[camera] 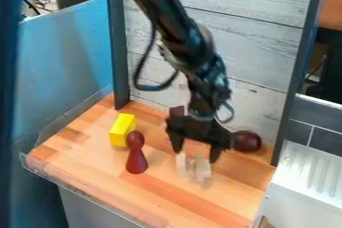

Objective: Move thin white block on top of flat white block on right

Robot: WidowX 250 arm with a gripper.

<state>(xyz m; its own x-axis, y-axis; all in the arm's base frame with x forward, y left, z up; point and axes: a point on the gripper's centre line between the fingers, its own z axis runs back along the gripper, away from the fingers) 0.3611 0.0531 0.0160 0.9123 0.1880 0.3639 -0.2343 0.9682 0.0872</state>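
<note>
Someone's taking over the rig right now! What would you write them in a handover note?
Gripper: low over the wooden surface, right at the whitish blocks. I can't tell whether it holds one.
Job's things: the whitish blocks are close together; which is thin and which flat isn't clear.
Done: a finished stack can't be confirmed.
Left: probably check the grip, then set the thin block on the flat one if it isn't there.
Nearby: yellow block and dark red pawn-shaped piece.

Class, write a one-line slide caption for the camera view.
A robot's claw hangs over pale pieces on a wooden table, near a yellow block and dark red pawn.
</note>
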